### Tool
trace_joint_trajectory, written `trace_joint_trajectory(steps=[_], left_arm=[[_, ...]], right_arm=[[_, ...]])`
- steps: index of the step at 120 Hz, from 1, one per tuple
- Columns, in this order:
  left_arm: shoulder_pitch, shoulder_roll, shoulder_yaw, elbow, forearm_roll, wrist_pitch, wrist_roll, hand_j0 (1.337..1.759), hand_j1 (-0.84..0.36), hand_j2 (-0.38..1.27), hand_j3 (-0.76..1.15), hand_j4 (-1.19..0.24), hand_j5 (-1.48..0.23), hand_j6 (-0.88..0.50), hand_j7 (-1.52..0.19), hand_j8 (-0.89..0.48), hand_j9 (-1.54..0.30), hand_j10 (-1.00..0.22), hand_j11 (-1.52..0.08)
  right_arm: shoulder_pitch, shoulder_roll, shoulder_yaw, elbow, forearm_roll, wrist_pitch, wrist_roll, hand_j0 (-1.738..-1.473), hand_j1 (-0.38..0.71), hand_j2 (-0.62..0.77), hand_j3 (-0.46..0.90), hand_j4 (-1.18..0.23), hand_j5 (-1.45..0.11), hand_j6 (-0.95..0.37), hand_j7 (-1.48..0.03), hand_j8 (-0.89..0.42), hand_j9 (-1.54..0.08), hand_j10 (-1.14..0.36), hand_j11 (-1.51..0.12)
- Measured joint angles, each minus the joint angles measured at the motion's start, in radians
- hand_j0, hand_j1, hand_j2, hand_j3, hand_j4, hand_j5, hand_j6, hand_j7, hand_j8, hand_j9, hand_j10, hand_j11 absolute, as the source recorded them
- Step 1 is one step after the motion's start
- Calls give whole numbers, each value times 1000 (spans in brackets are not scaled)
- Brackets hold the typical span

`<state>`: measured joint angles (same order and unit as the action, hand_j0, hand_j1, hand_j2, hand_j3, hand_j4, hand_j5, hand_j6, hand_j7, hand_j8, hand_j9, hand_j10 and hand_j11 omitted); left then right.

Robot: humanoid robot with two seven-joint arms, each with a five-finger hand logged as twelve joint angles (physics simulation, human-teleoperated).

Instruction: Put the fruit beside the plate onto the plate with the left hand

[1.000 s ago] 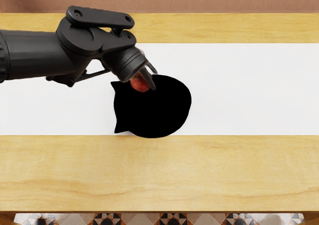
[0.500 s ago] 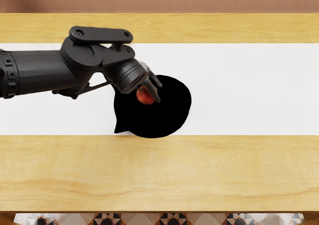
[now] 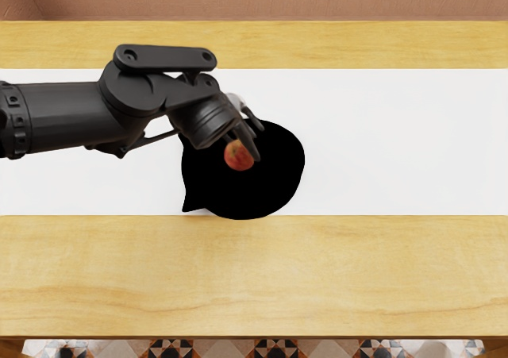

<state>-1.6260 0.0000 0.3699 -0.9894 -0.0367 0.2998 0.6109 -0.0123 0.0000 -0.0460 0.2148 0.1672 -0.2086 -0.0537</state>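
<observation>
Moved since a second ago: left hand (image 3: 216, 121) and its load, carried rightward and down from the plate's upper-left rim to a spot well inside the rim.

Fingers (image 3: 248, 137): opening, letting go of the red fruit (image 3: 238, 156), which is below them largely exposed. One dark finger lies along its upper right side.

Red fruit: one, small and round, reddish with a paler patch. Located over the upper-left part of the plate; whether it touches the surface cannot be told.

Plate (image 3: 266, 185): one, flat black, cat-head outline with two ear points on its left side. Nothing else on it.

White runner (image 3: 397, 140): one, lying across the desk (image 3: 254, 271) under the plate.

Arms in view: one, the left.

Status, as judged: transfer nearly done; fruit is being let go over its target, so drawing the hand away remains. A round fruit may roll once freed.
</observation>
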Motion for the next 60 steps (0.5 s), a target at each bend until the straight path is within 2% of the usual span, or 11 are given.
trace_joint_trajectory(steps=[29,60], left_arm=[[-17,0,-25,-9,0,2,0,1657,-110,99,0,-393,-518,-379,-516,-369,-513,-367,-515],[-69,0,-28,-61,0,3,0,1658,-55,74,0,-340,-444,-337,-443,-334,-443,-333,-443]], right_arm=[[1,0,0,0,0,0,0,-1658,-305,-7,0,-37,-47,-37,-47,-37,-47,-37,-47],[1,0,0,0,0,0,0,-1658,-305,-7,0,-37,-47,-37,-47,-37,-47,-37,-47]])
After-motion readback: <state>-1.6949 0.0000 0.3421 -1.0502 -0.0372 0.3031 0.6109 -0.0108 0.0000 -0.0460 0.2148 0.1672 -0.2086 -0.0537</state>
